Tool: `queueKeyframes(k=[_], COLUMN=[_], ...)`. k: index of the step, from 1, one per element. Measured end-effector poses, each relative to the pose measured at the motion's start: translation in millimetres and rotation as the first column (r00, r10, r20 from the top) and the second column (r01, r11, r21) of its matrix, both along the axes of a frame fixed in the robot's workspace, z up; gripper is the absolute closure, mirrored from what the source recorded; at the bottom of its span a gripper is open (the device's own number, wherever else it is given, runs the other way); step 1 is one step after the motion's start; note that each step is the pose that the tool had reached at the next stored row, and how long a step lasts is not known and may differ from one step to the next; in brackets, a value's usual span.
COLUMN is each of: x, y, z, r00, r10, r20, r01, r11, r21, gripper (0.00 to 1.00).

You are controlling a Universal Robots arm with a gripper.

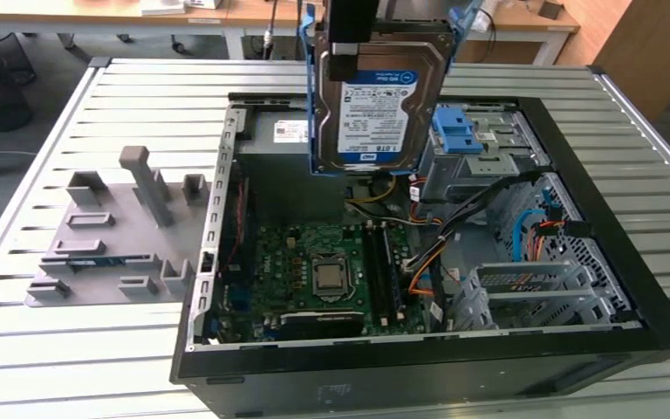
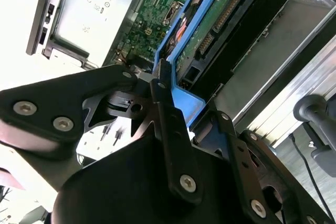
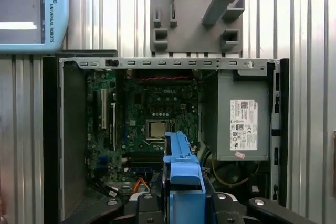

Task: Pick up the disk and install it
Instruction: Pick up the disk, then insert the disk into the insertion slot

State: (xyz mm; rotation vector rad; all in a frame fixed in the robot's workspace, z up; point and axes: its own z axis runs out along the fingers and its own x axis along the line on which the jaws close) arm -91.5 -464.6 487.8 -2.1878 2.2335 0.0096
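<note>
Gripper [image 1: 356,33]: closed on the disk [image 1: 376,109], clamping its top end. In the second wrist view the fingers [image 2: 107,85] pinch across the thickness of the blue carrier and disk [image 2: 210,22], whose green circuit-board side faces that camera. The disk hangs upright in the air above the open computer case [image 1: 428,371], label side toward the exterior camera and apart from the chassis.

Exterior view, from its left to its right:
- Grey fixture plate [image 1: 114,236] with upright blocks lies flat on the slatted metal table [image 1: 67,367], just beside the case.
- Power supply [image 1: 276,131] sits at the far end of the case, partly behind the disk.
- Motherboard [image 1: 311,262] sits on the case floor, processor in its socket.
- Drive bay [image 1: 487,148] with blue latch tabs [image 1: 455,131] lies just to the right of the hanging disk.
- Orange and black cables run between the board and the bay.

In the first wrist view the blue carrier edge of the disk [image 3: 181,163] rises from the gripper [image 3: 184,205], with the motherboard [image 3: 152,108], power supply [image 3: 244,121] and fixture plate [image 3: 197,9] beyond. A teach pendant [image 3: 31,9] rests on the table.
</note>
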Motion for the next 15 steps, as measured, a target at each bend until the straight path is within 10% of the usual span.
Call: queueKeyframes(k=[15], x=[7.1], y=[-0.3], z=[-0.1], r00=[1.0], r10=[0.0], r20=[-0.0056], r01=[0.0], r11=[1.0], r21=[-0.0001], gripper=[0.64])
